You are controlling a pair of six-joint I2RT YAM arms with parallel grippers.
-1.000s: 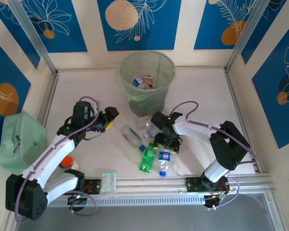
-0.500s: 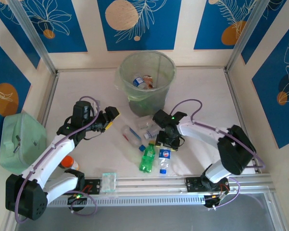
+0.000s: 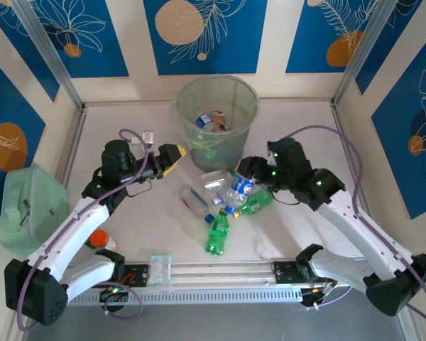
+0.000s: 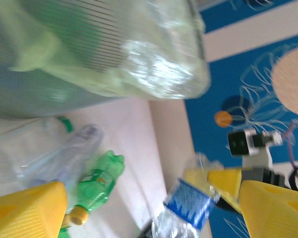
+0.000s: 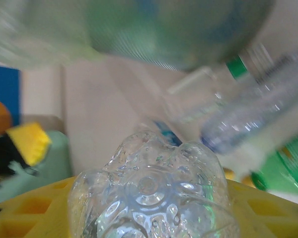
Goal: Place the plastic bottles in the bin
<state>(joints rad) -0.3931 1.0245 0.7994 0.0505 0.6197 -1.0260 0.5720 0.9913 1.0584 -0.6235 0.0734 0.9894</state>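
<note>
Bin (image 3: pixel 250 114): translucent grey-green bucket with a liner, a few bottles (image 3: pixel 211 119) lying at its bottom.
Right tool (image 3: pixel 241 177): pinched a clear, blue-labelled bottle (image 5: pixel 149 191) at its base end, just on the arms' side of the bin.
Left tool (image 3: pixel 172 155): yellow fingers (image 4: pixel 27 213) spread wide with nothing between them, just left of the bin's base.
Loose bottles: three clear ones (image 3: pixel 194 199) and two green ones (image 3: pixel 216 233) lay on the desk (image 3: pixel 128 128), near the bin on the arms' side.
Orange-capped bottle (image 3: pixel 99 239): well apart from the bin, by the left arm.
</note>
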